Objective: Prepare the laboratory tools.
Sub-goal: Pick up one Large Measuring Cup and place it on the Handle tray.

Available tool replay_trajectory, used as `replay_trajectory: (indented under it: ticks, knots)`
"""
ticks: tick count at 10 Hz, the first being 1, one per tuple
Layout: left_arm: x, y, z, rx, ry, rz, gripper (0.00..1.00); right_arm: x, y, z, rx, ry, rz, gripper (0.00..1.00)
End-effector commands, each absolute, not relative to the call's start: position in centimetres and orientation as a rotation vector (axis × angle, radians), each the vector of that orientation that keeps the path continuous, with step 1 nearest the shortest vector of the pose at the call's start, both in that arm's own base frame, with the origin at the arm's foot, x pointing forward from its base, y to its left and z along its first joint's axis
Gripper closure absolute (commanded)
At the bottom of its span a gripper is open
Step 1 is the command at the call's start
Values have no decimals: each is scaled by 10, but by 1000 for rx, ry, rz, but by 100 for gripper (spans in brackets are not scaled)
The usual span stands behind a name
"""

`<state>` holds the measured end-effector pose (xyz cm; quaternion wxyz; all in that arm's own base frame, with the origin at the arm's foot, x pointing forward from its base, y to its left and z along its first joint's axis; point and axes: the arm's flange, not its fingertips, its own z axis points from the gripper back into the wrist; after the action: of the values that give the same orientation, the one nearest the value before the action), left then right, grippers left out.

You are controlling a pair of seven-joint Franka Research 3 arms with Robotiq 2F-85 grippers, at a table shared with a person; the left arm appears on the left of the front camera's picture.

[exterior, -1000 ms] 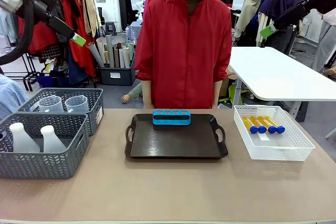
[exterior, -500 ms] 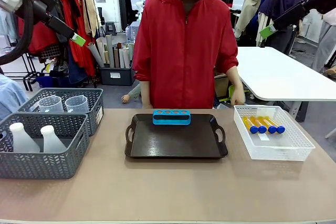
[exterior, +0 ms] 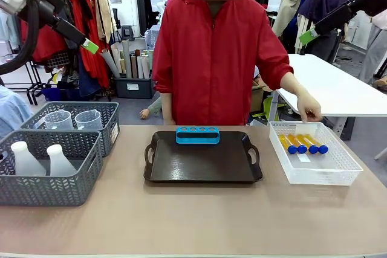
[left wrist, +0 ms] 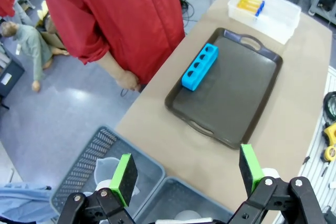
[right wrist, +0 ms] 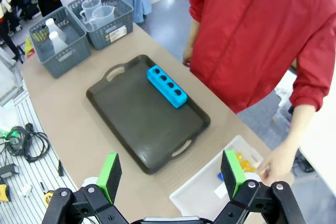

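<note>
Left gripper (left wrist: 187, 170): raised high above the left end of the table (exterior: 193, 222), over the nearer grey basket (exterior: 48, 193) and the farther grey basket (exterior: 112, 126). Jaws spread wide, green pads well apart, nothing between them.

Right gripper (right wrist: 170, 172): raised high above the right end of the table, over the near side of the white basket (exterior: 314, 176). Jaws likewise spread wide, nothing held.

Dark tray (exterior: 202, 170): flat at mid-table, long side toward the robot, one handle cut-out at each short end. Well apart from the grey baskets on the left; near the white basket on the right, not touching it.

Blue rack (exterior: 198, 135): on the tray, set along the far edge and parallel to it, four holes facing up.

Orange tubes (exterior: 302, 144): four, blue-capped, lying side by side in the far half of the white basket, caps toward the robot.

Flasks (exterior: 25, 156): two, translucent white, conical, upright side by side in the nearer grey basket.

Beakers (exterior: 88, 119): two, clear plastic, upright side by side in the farther grey basket, directly behind the flasks' basket.

Hand (exterior: 310, 108): one hand of the person in the red jacket, extended from the far side of the table, positioned at the far rim of the white basket, just above the tubes. Contact with basket or tubes: cannot tell.
</note>
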<state>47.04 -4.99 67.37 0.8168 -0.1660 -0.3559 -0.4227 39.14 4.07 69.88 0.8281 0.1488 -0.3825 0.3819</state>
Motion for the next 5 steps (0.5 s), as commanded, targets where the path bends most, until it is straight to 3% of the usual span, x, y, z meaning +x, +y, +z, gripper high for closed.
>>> replay_trajectory:
  ticks: [1,5]
  knots:
    - [469,-45,691,-281,-658,-924,0,391,40,700,324,-815,817,0]
    - [488,-34,685,-82,-405,-806,0,391,40,700,324,-815,817,0]
